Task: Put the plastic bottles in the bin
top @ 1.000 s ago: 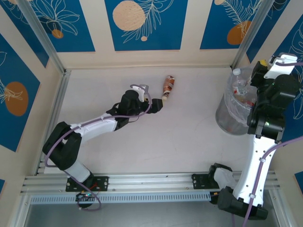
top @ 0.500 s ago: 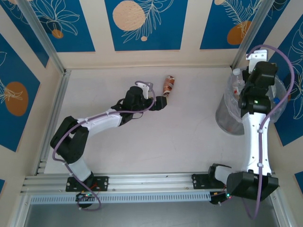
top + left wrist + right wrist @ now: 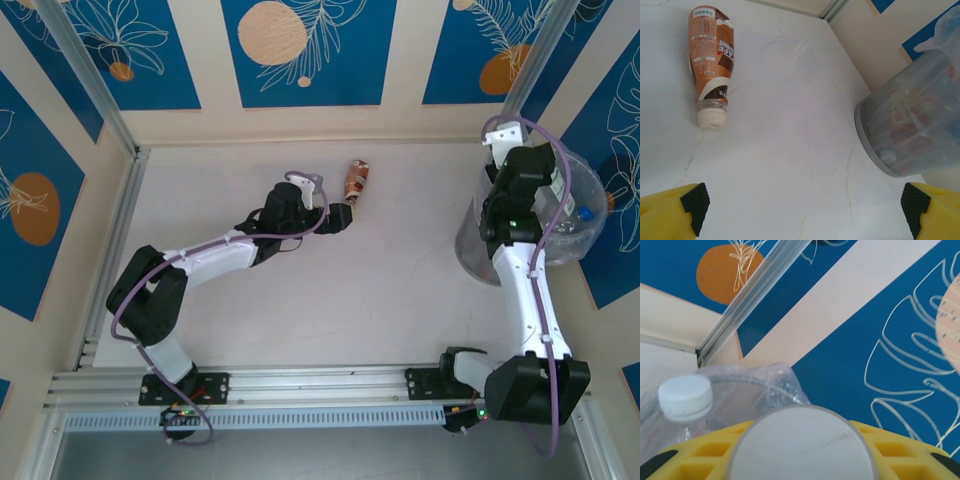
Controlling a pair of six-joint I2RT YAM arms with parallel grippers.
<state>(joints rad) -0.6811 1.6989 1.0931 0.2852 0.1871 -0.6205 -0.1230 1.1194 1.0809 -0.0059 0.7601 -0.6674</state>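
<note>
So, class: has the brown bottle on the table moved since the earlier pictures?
No. The brown bottle lies in the same spot, just as close to the back wall as before.

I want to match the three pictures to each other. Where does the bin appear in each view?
Top external: the bin is at the right edge, at middle height.
Left wrist: right side, its mesh wall facing the camera.
Right wrist: lower left, its bag-lined rim behind a white-capped bottle.
Shared landmark: the metal corner post.
</note>
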